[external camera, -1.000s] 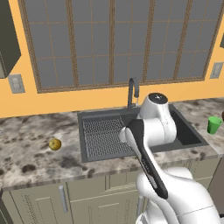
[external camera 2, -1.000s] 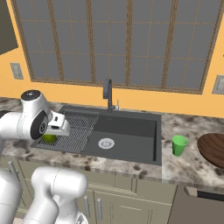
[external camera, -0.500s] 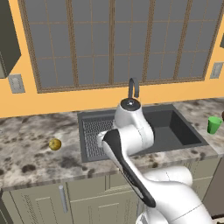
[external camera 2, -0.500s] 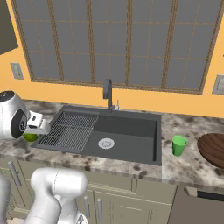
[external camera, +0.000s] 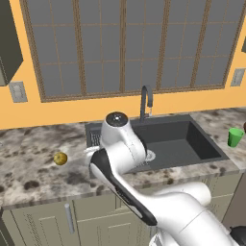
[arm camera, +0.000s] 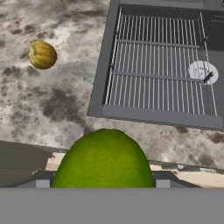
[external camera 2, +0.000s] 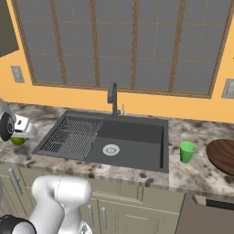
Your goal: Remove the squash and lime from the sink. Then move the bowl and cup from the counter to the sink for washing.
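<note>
My gripper is shut on the lime, a round bright green ball, and holds it above the speckled counter just left of the sink. The lime peeks out below the hand. The yellow-orange squash lies on the counter farther left of the sink's ribbed drainboard; the left base view shows the squash too. The green cup stands on the counter right of the basin, and the reddish-brown bowl sits beyond it at the right edge.
A dark arched faucet rises behind the basin, whose round silver drain shows on the floor. The counter's front edge runs right under the lime. My arm crosses in front of the sink's left part.
The arm has swung to the left with the lime, from over the drainboard to over the counter left of the sink. Squash, cup and bowl have stayed put.
</note>
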